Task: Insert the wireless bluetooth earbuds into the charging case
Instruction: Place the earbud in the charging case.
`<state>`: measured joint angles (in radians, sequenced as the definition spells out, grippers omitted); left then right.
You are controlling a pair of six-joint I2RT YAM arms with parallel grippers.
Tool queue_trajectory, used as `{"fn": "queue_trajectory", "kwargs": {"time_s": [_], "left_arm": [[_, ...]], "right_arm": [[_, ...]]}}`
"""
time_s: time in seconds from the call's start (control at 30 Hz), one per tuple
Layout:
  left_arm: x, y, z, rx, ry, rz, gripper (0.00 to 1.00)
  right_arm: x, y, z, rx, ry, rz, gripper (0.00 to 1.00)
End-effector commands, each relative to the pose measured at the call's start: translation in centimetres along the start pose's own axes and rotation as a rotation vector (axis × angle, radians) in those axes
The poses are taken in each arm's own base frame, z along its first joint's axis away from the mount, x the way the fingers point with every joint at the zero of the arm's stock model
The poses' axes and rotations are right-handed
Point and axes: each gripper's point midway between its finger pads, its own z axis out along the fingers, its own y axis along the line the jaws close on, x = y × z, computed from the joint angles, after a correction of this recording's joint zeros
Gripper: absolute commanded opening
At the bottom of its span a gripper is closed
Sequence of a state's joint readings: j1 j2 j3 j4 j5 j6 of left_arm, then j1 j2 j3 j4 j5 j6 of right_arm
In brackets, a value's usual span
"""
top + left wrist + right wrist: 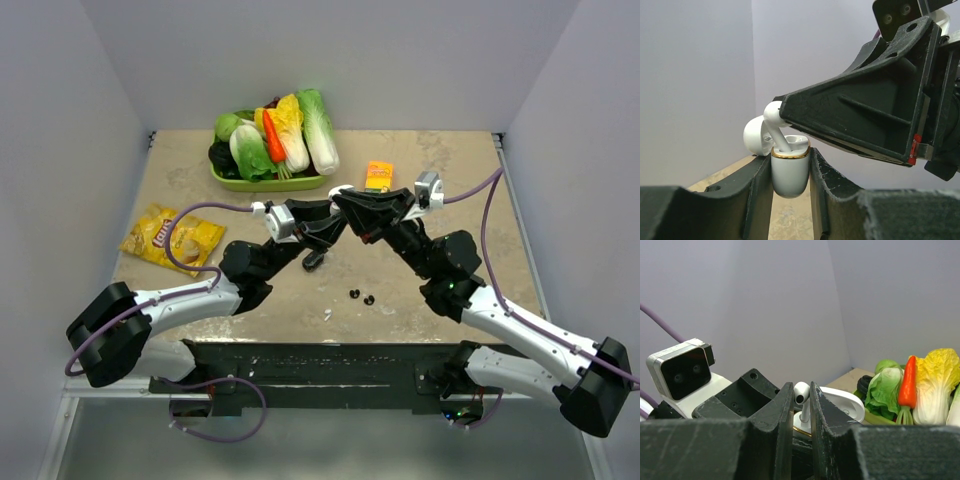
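I have my left gripper (790, 156) clamped on the white gold-rimmed charging case (789, 177), lifted over the middle of the tabletop (450, 190), and my right gripper (801, 399) pinching the white stemmed earbud (777, 127) right above it, stem slanting down into the case's open top.

Lab booth: blank walls (320, 60), bolted arms (190, 298)

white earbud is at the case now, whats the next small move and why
Probably ease the right gripper down along the stem a little: its white earbud has only its stem tip inside the open charging case clamped by the left gripper, and the head sits well above the gold rim.
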<state>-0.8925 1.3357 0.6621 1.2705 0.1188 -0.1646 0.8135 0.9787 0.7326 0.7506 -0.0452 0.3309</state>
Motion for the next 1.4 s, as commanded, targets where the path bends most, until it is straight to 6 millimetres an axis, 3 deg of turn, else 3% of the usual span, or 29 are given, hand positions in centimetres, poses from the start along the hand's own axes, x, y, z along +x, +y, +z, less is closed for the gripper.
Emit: {"fn": "queue_trajectory", "kwargs": {"time_s": [0.0,0.67,1.37], "left_arm": [[-16.9,-2.4,-2.0,0.083,-0.665,0.086,0.0],[-16.9,-2.3,-1.9,0.074,-0.667,0.1,0.0],[-16.4,-2.1,-1.8,0.071,-0.654,0.095,0.0]], "right_arm": [[-0.2,0.4,-0.3,-0.017,0.012,-0.032,0.0],[0.8,0.4,-1.6,-0.009,0.073,-0.021,0.0],[0.7,0.7,-1.0,-0.014,0.093,-0.022,0.11]]}}
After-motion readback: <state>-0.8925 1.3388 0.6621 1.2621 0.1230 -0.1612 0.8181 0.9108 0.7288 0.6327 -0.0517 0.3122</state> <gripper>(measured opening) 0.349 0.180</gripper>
